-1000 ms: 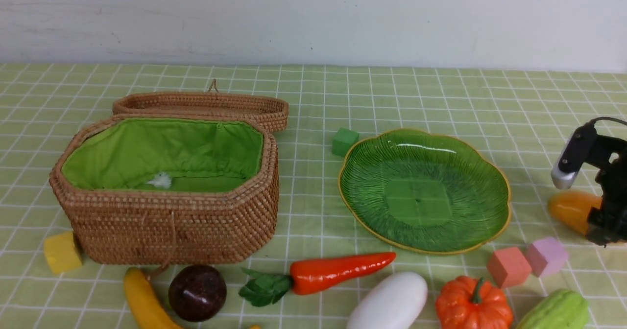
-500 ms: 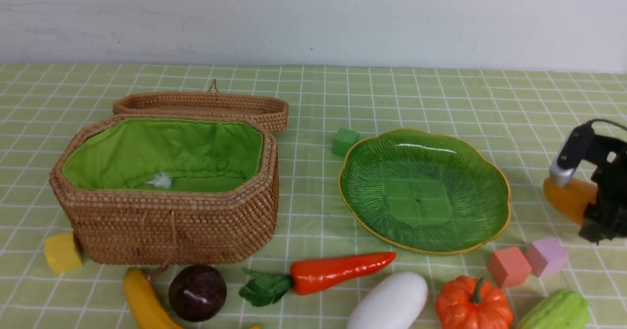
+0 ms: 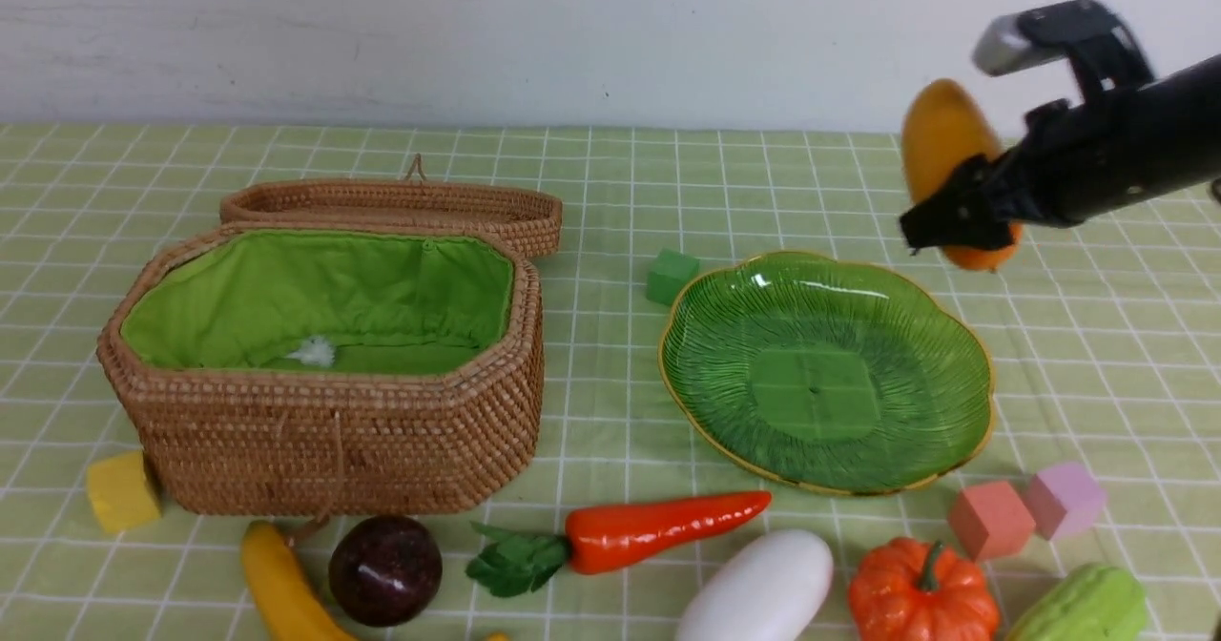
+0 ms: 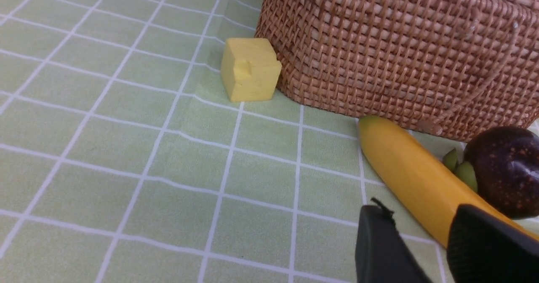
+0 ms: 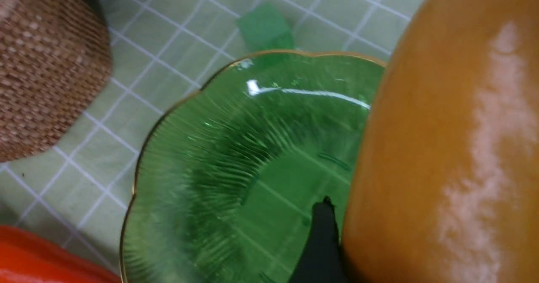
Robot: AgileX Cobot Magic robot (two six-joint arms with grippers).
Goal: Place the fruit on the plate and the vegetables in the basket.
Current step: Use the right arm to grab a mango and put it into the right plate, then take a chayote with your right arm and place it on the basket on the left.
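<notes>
One fruit, the glossy orange-yellow mango [image 3: 940,135], is hanging pinched in the right jaws over the far rim of the green plate [image 3: 820,383], held high, probably so it is clearing the scalloped edge. Left jaws are waiting spread and empty beside the banana [image 4: 404,169] on the surface [image 3: 610,193].

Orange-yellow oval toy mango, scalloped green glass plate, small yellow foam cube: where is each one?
orange-yellow oval toy mango [image 3: 940,135], front view, bare upper half.
scalloped green glass plate [image 3: 816,393], front view, flat centre.
small yellow foam cube [image 4: 252,78], left wrist view, side face.
</notes>
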